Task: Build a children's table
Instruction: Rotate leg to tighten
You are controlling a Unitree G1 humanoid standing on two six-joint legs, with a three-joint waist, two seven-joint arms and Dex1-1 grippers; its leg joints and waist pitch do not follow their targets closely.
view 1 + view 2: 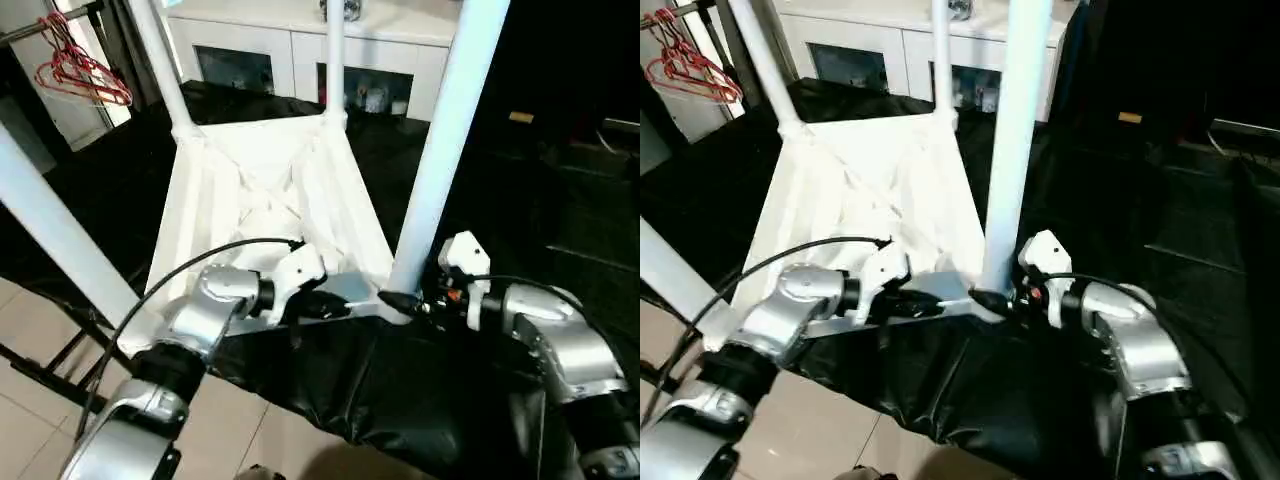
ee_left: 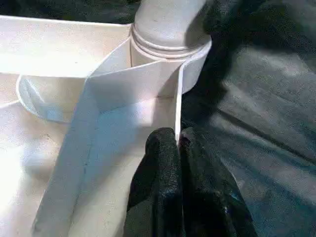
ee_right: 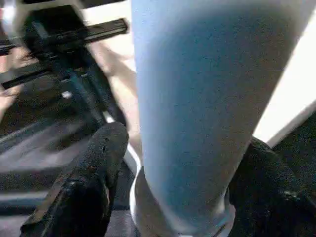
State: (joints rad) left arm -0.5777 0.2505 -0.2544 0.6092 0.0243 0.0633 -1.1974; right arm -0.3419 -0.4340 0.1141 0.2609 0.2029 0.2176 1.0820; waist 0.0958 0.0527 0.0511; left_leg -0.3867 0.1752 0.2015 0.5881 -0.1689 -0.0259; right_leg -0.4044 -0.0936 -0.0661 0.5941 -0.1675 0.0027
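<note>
Left claw [image 2: 180,148] pinched on tabletop rim [image 2: 177,103]; right claw [image 3: 182,163] open around near leg [image 3: 197,98] at socket.

forearms [image 1: 215,305]: silver | fingers [image 2: 163,197]: black, textured | wrist housings [image 1: 463,255]: white | cables [image 1: 180,270]: black

A white cabinet [image 1: 300,45] with glass doors is set along the far wall, small items being seen dimly behind the glass. Red wire hangers [image 1: 80,70] are hung from a dark rail at the far left, and pale floor tiles [image 1: 40,400] are seen at the near left. The remaining ground is covered by crumpled black sheeting [image 1: 420,400].
</note>
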